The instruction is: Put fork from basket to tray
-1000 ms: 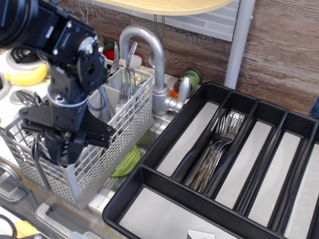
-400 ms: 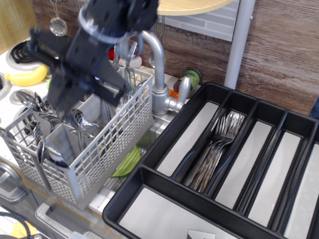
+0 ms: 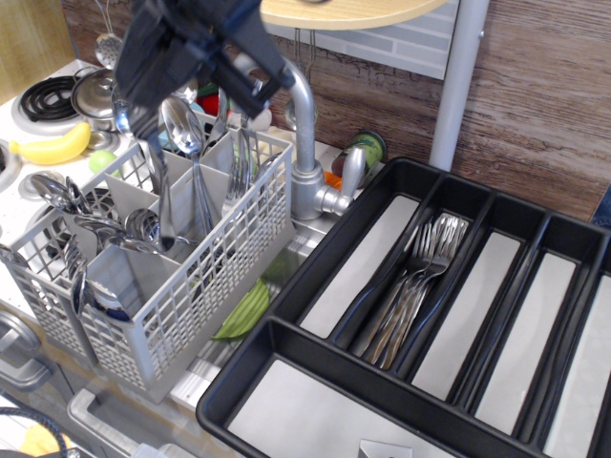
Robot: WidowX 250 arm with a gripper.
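Observation:
The light grey lattice basket [image 3: 220,277] stands at the left, its compartments holding spoons and forks. My black gripper [image 3: 138,107] is above the basket's back left part. It looks shut on the top of a slim silver fork [image 3: 158,181]. The fork hangs almost upright, and its lower end is just above the basket. A round-bowled spoon [image 3: 180,124] stands right beside it. The black tray [image 3: 286,334] with pale grey floors fills the right side. One of its long compartments holds a heap of forks [image 3: 415,281].
A silver faucet [image 3: 301,124] rises right behind the basket, between it and the tray. More forks [image 3: 243,153] stand in the basket's back compartment. A banana [image 3: 52,148] and a stove burner [image 3: 48,95] lie at the far left. A grey pole [image 3: 456,86] stands behind the tray.
My gripper has risen from the basket's front compartment to above the basket and moved back and right. A slim fork has come up with it.

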